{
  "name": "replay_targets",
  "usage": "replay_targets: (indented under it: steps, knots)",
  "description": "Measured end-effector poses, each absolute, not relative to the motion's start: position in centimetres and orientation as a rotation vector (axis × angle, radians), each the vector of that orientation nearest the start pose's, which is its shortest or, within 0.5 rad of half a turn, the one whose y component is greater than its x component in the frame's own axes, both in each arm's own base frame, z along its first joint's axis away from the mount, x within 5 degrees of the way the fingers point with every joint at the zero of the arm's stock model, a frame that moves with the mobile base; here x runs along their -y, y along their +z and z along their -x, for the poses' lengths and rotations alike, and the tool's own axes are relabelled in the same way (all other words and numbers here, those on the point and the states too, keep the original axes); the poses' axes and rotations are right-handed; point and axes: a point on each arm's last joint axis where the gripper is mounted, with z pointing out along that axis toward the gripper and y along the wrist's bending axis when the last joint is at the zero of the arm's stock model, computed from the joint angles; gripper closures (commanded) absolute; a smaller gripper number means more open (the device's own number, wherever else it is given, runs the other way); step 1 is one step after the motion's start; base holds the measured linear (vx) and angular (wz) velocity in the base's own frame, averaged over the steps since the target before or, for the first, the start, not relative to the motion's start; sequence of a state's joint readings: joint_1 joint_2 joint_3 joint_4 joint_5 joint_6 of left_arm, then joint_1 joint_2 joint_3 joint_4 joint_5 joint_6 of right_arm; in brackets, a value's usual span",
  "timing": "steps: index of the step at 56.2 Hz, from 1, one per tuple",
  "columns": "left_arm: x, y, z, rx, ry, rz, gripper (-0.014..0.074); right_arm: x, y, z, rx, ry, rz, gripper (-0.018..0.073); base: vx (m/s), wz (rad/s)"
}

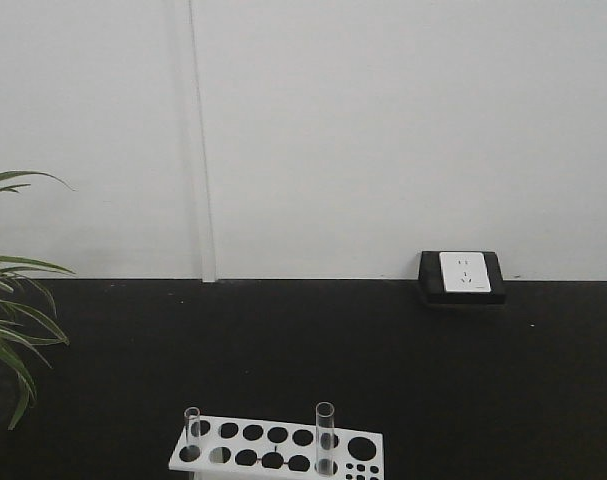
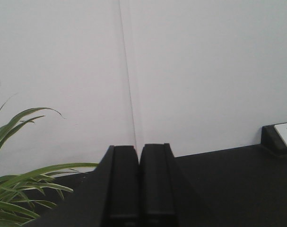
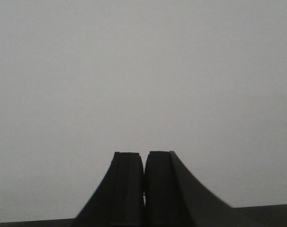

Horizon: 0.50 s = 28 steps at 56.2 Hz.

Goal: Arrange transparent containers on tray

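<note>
So both test tubes are parked upright in the white tube rack (image 1: 278,448) at the bottom edge of the front view. The narrower test tube (image 1: 192,428) sits at the rack's left end. The wider test tube (image 1: 325,436) stands further right, just left of the cluster of small holes, with several open holes between the two. The rack is on a black counter (image 1: 433,380) and its lower part is cut off by the frame.

Neither wrist camera catches the tubes or the rack, so I can't tell how they sit relative to either tool. The left tool (image 2: 139,156) has its two black fingers pressed flat together with nothing between them, pointing at the wall (image 1: 383,120). Same deal for the right tool (image 3: 144,161): fingers together, gripping nothing, just blank wall ahead.

Around that, there's a white wall socket (image 1: 463,272) in a black housing at the back of the counter on the right. Any marking on it is too small to read. A green leafy plant (image 1: 13,320) pokes in from the left, and a thin vertical strip (image 1: 205,150) runs down the wall.
</note>
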<state>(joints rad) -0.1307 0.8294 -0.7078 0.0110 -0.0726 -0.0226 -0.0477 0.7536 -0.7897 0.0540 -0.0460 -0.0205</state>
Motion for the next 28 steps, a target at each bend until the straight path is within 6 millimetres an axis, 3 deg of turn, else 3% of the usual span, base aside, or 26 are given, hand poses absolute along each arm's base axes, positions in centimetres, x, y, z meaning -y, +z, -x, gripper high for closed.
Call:
replay_targets:
  steps: [8, 14, 20, 28]
  knots:
    - [2.35, 37.41, -17.85, -1.531, -0.117, -0.089, 0.0242, 0.76, 41.15, -15.63, -1.409, -0.013, -0.059, 0.0049, 0.00, 0.00]
    - [2.35, 37.41, -17.85, -1.531, -0.119, -0.087, 0.0133, 0.76, 41.14, -15.63, -1.410, -0.012, -0.060, -0.0081, 0.00, 0.00]
    - [2.35, 37.42, -17.85, -1.530, -0.119, -0.087, 0.0069, 0.76, 41.14, -15.63, -1.410, -0.012, -0.060, -0.0161, 0.00, 0.00]
    - [2.36, 37.59, -17.84, -1.511, -0.120, -0.086, 0.0052, 0.77, 41.27, -15.61, -1.395, 0.006, -0.076, -0.0165, 0.00, 0.00]
